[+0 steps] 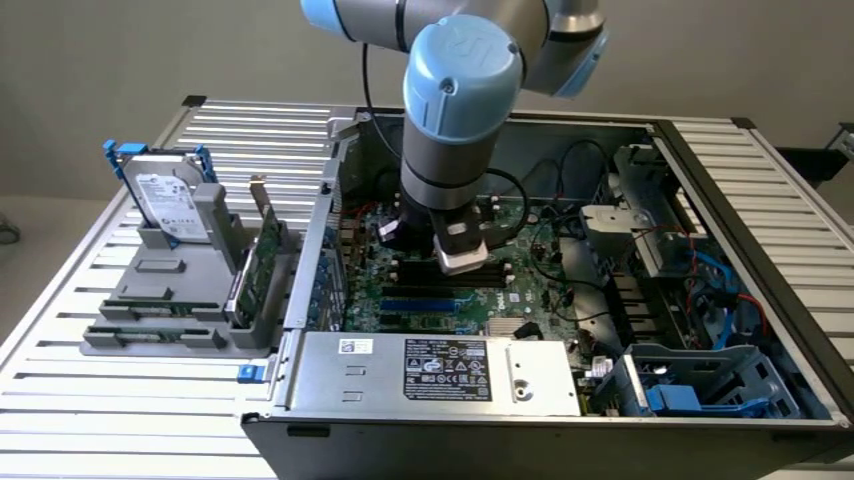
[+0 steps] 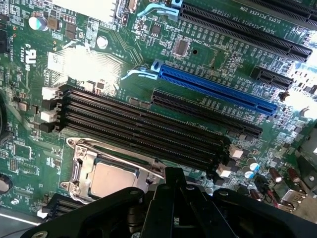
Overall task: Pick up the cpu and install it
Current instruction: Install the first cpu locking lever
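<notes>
- Exterior view: you see the open computer case (image 1: 561, 300) on a slatted table (image 1: 120, 420), with the arm reaching down over the green motherboard (image 1: 534, 270).
- Wrist view: the motherboard (image 2: 124, 64) carries black memory slots (image 2: 143, 129) and a blue card slot (image 2: 218, 89).
- The cpu (image 2: 113, 179) lies flat in its metal-framed socket (image 2: 79, 166), just beside the gripper (image 2: 173, 181), which sits at its edge.
- The gripper's jaws are clenched with nothing held; you cannot tell whether the tip touches the cpu.
- The gripper's black body hides part of the cpu and socket.
</notes>
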